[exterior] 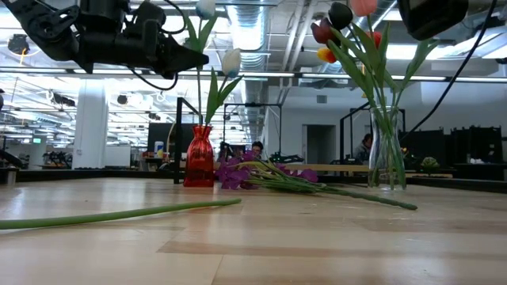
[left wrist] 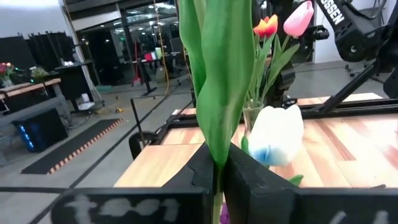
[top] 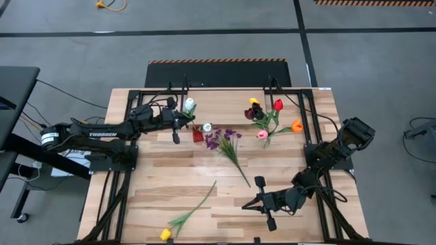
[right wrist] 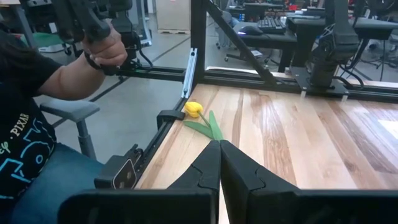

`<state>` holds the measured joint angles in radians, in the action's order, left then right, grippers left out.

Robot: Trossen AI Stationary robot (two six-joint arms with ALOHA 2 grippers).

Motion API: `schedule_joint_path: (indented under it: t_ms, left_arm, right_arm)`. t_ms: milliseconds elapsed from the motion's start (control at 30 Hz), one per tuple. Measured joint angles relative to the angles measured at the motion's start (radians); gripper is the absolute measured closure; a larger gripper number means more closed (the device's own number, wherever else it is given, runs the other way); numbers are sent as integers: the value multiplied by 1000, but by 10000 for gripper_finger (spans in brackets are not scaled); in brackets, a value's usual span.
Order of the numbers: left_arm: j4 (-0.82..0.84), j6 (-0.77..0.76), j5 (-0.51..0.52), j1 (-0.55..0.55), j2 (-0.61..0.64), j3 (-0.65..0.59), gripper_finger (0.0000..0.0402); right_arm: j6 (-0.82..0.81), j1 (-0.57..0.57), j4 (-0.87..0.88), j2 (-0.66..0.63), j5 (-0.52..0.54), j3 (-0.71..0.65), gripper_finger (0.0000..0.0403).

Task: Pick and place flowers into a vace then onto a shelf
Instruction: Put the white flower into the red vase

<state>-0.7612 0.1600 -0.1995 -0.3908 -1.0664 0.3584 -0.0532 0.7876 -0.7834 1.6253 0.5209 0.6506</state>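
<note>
The left gripper (left wrist: 219,171) is pinching a white tulip's (top: 189,105) green stem (left wrist: 219,93) between closed jaws, just above the red vase (exterior: 199,156). The clear vase (exterior: 386,158) beyond is holding several tulips (top: 267,116). The right gripper (right wrist: 219,163) is hovering with jaws closed and empty, the yellow tulip (right wrist: 194,109) lying ahead of them.

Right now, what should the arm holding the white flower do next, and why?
Probably open its jaws and let go. The left tool is shut on the white tulip's stem, its lower end already in the red vase's neck, so letting go should let it settle. The right tool waits, shut on nothing.
</note>
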Motion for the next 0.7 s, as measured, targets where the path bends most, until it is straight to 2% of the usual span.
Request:
schedule_joint_path:
  t_ms: [200,433,700]
  left_arm:
    - [9,-28,-2,0,0,0,377]
    - [34,-88,-1,0,0,2,289]
    - [355,-126,-35,0,0,92,202]
  right_arm:
    - [-1,4,1,0,0,0,403]
    - [-10,4,2,0,0,0,403]
    - [-11,4,5,0,0,0,403]
